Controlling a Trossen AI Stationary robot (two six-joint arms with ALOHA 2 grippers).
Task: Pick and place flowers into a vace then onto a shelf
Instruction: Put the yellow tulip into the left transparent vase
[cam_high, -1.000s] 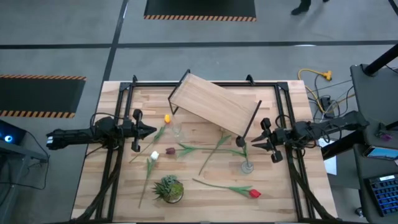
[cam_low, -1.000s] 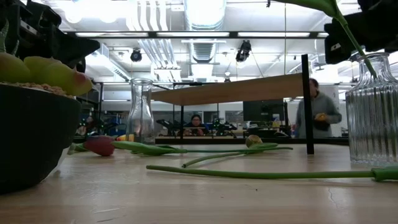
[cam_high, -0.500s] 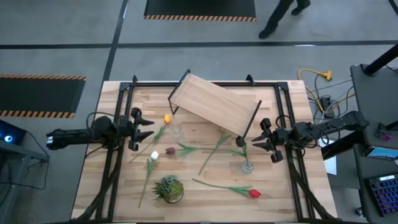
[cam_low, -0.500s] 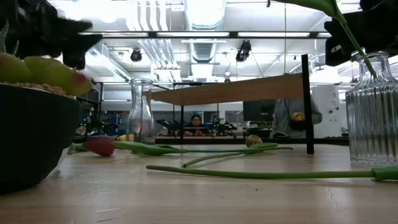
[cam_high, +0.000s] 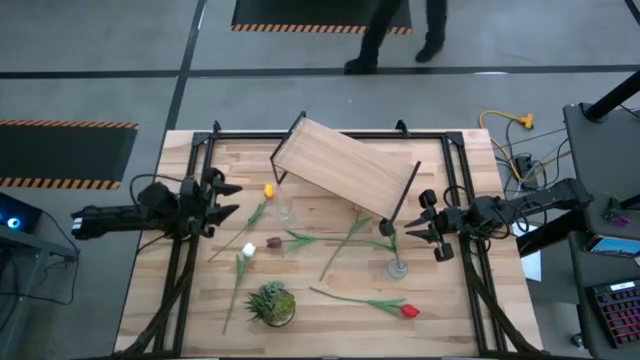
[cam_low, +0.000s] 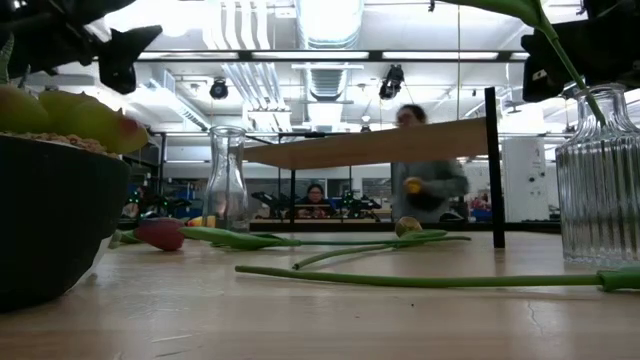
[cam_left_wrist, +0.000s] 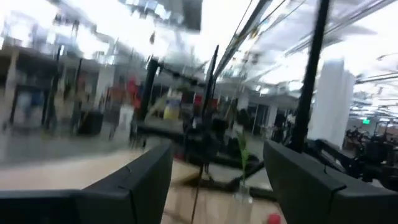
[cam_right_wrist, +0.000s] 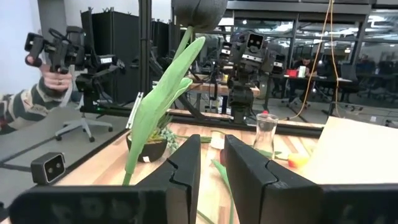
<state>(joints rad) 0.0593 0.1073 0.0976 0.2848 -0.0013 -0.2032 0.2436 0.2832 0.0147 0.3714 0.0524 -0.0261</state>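
Left gripper (cam_high: 226, 198) over the table's left side, fingers spread wide, empty; nothing between the two dark fingers (cam_left_wrist: 140, 180) in its wrist view. Clear of the small glass bottle (cam_high: 284, 208), which stands upright near the shelf's left legs. Yellow tulip (cam_high: 267, 191) just beside that bottle, head near its base, stem lying flat on the tabletop.

Right gripper (cam_high: 418, 227) at the table's right side, fingers drawn narrow, empty; green leaf and dark flower head rise past the fingers in the right wrist view. Ribbed glass vase (cam_high: 398, 266) upright just below and left of this gripper in the high view; tulip stem leaning into its mouth in the low view.

Shelf (cam_high: 345, 167) standing askew on the back half of the wooden table (cam_high: 330, 320), on thin black legs.

Loose flowers lying flat between the arms: white tulip (cam_high: 248, 250), maroon tulip (cam_high: 275, 242), a green-stemmed one (cam_high: 350, 237) across the middle, red tulip (cam_high: 408, 311) toward the front. Small potted plant (cam_high: 272, 303) at front, left of centre.

Person walking past beyond the table (cam_low: 425, 175); another's sleeve and hand holding a controller (cam_right_wrist: 43, 68) in the right wrist view
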